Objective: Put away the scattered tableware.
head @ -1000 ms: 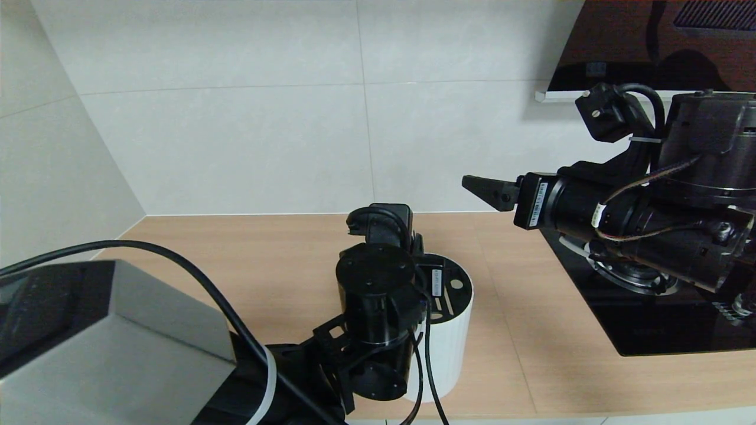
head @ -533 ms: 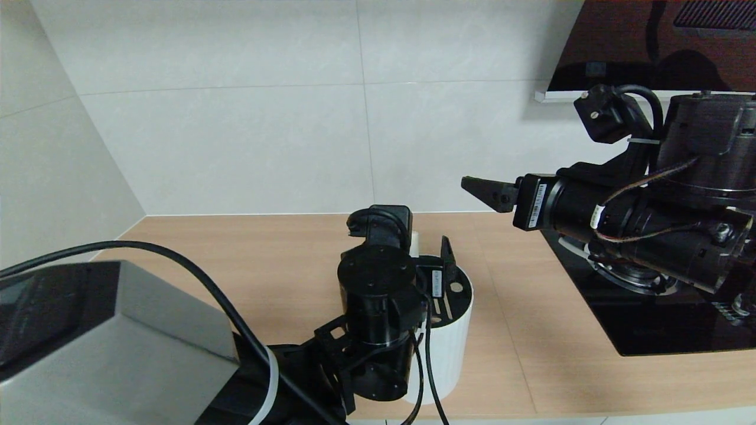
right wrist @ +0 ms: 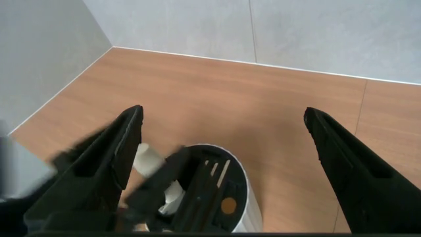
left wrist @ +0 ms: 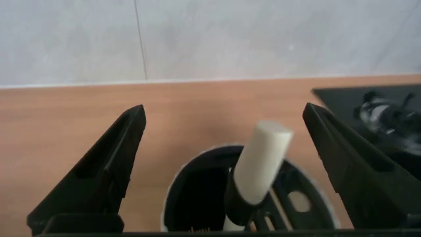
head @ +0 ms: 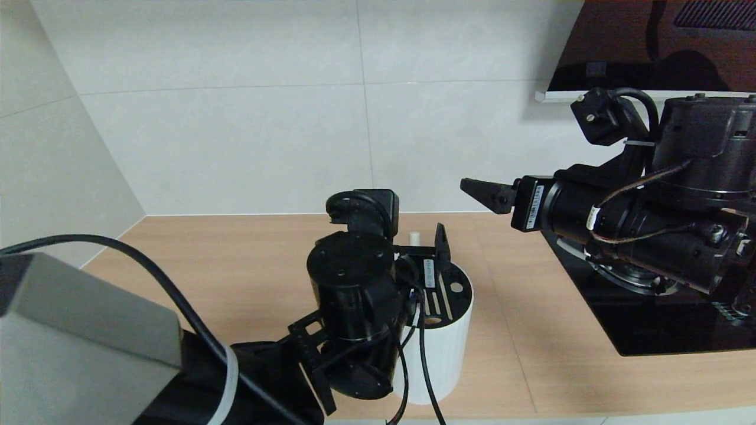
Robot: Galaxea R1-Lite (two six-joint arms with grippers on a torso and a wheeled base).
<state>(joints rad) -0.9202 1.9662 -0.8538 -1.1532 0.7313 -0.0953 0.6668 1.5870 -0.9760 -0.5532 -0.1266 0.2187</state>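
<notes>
One utensil is being housed upright in the holder. Left wrist: the left gripper is being held spread astride the utensil. Right wrist: the right gripper is being held spread above the holder, empty. Stowing is being judged done.

We see bright, soft, even light on the pale wall beyond the jaws and only faint shadows on the tabletop below them; the glossy hood above the right jaws carries dark reflections.

Left claw, right claw: jaws wide apart.
</notes>
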